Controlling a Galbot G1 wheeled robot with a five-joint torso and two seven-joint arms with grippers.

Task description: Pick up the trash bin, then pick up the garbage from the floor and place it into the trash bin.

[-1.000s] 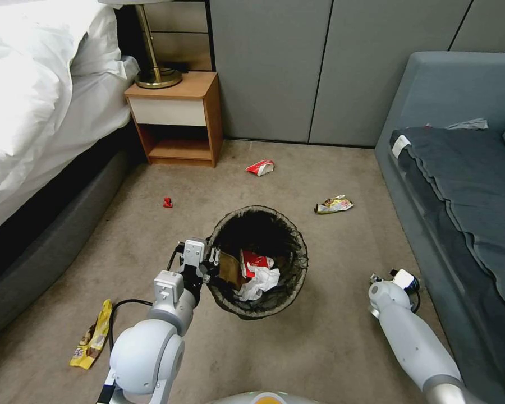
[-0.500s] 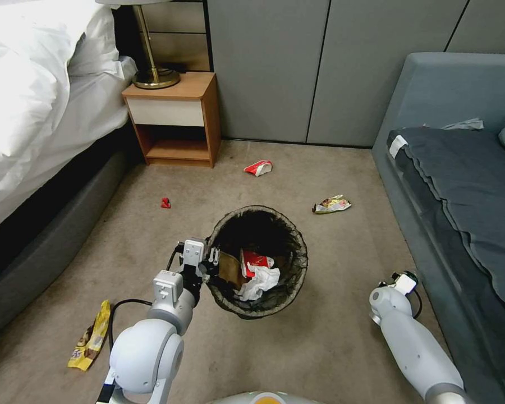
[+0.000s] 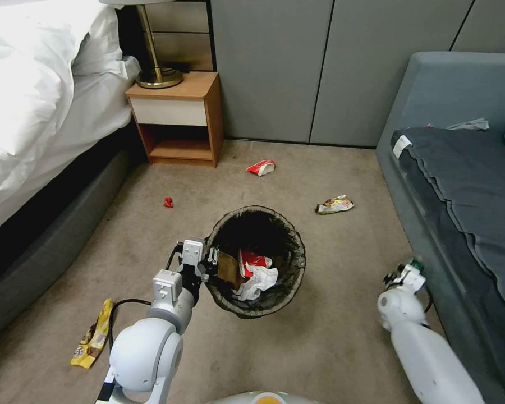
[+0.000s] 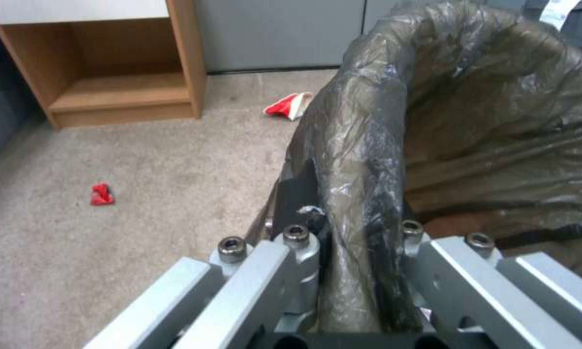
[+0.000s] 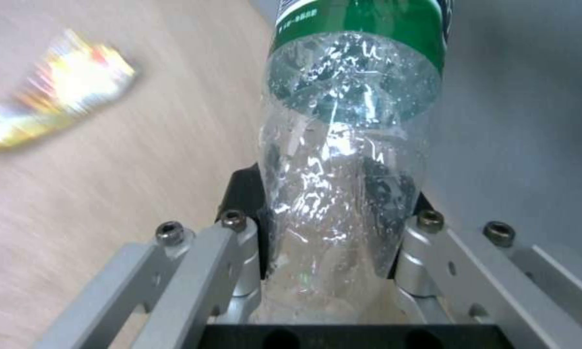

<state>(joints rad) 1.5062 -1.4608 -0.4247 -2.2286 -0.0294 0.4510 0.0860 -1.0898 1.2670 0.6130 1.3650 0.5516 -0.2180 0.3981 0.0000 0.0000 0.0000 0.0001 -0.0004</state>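
Right wrist view: green bottle [image 5: 349,145] (top cut off) clamped.

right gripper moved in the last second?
Yes. The right gripper, shut on the green-labelled bottle, has moved mainly upward, with only a little sideways travel.

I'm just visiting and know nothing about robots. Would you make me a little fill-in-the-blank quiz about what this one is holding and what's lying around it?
1. The left gripper is clamped on the rim of the trash bin, which is lined with a dark ____.
2. The right gripper has its fingers shut on a clear plastic ____ with a green label.
3. The red-and-white wrapper lies on the floor near the wooden ____.
4. A yellow snack wrapper lies on the robot's ____ side.

Missing words: bag; bottle; nightstand; left
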